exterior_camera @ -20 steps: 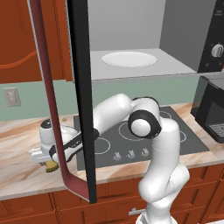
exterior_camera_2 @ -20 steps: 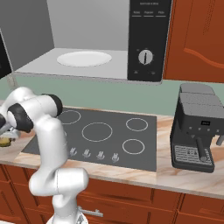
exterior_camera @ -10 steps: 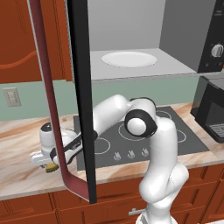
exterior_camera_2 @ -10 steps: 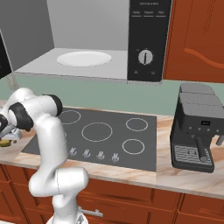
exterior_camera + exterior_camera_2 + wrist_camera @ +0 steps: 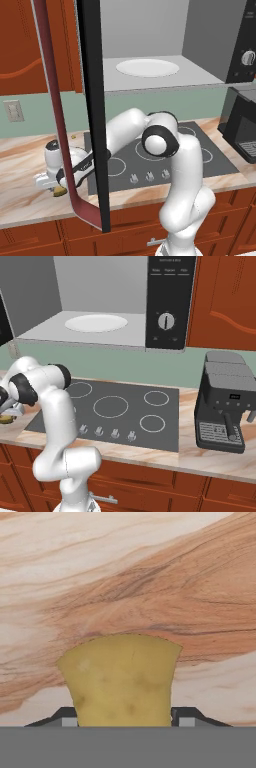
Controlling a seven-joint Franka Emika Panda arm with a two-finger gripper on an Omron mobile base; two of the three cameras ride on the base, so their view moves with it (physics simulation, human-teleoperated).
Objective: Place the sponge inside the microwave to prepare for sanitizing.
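Note:
The mustard-yellow sponge (image 5: 122, 682) lies on the marble counter, wedged between my two dark fingertips. My gripper (image 5: 125, 719) is shut on the sponge, both pads touching its sides. In the left base view the hand (image 5: 52, 172) is low over the counter left of the stove, with the sponge (image 5: 60, 191) showing under it. From the right, my gripper (image 5: 7, 413) and the sponge (image 5: 6, 418) sit at the left edge. The microwave (image 5: 150, 75) stands above, its black-framed door (image 5: 92, 100) swung open, the white plate (image 5: 96, 323) on its grey floor.
The open door hangs in front of my arm in the left base view. A black cooktop (image 5: 115, 406) with knobs fills the counter's middle. A black coffee machine (image 5: 225, 401) stands at the right. A wall outlet (image 5: 13, 111) sits at the left.
The hand has sunk slightly toward the counter over the sponge. Everything else stands as before.

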